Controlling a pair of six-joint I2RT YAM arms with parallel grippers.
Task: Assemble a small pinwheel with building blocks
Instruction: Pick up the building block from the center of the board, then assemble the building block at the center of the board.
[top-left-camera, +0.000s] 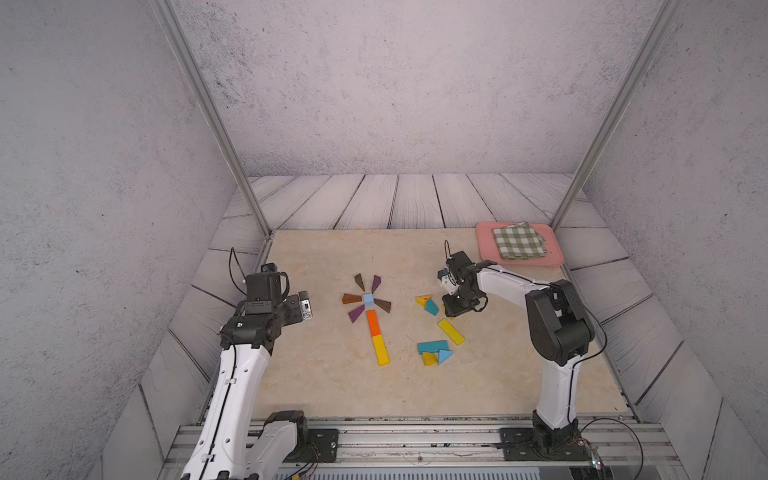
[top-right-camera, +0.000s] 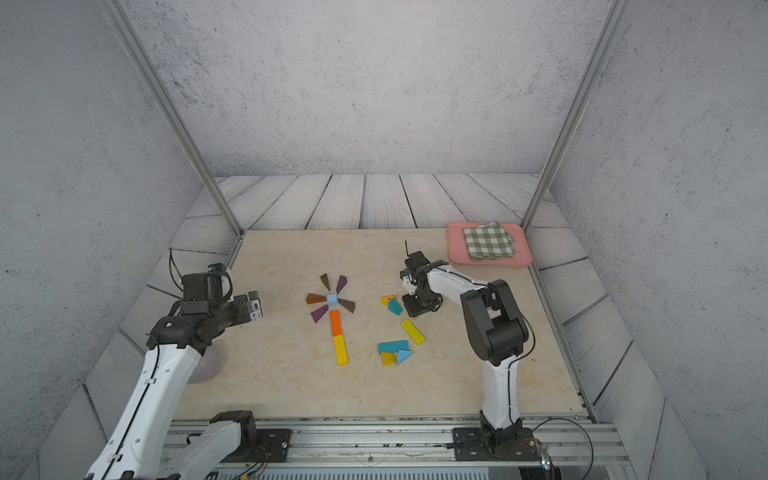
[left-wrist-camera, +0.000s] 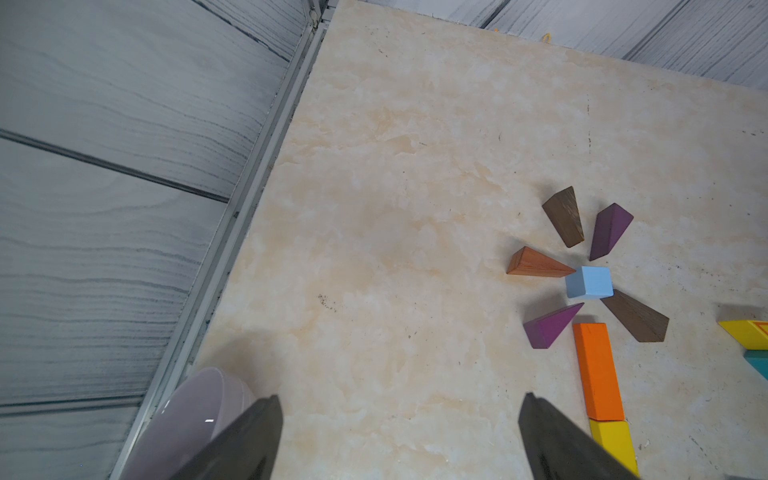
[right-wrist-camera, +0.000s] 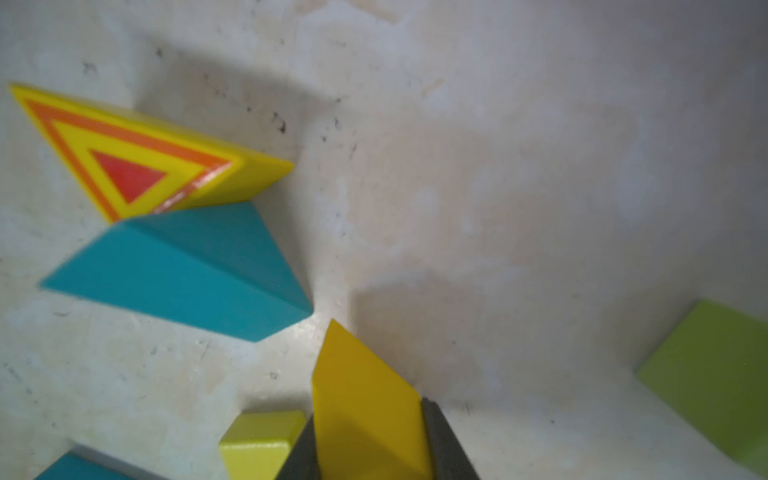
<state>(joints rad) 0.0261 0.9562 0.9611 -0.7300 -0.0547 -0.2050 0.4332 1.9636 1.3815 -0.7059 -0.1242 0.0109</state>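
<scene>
Pinches a flat yellow painted wooden block (right-wrist-camera: 357, 386) in the right gripper (right-wrist-camera: 370, 419) just beside a teal wooden wedge (right-wrist-camera: 187, 270), well right of the light-blue wooden cube (top-left-camera: 368, 299) ringed by brown and purple wooden wedges (top-left-camera: 351, 298), and holds the left gripper (left-wrist-camera: 399, 407) spread wide left of that ring.

Plainly a robot lab's test booth, not a home. Closed in by grey concrete-look panels (top-left-camera: 395, 83) on bare aluminium posts (top-left-camera: 208, 112), with printed plank boards (top-left-camera: 415, 199) behind a marble-look tabletop (top-left-camera: 332, 386). Fitted with two white-and-black arms (top-left-camera: 237, 382) bolted to a metal rail (top-left-camera: 415, 436) along the near edge. Dressed with props only: painted building blocks (top-left-camera: 373, 322) laid flat, and a pink tray (top-left-camera: 484, 249) in the far right corner holding a folded checked cloth (top-left-camera: 519, 241).
</scene>
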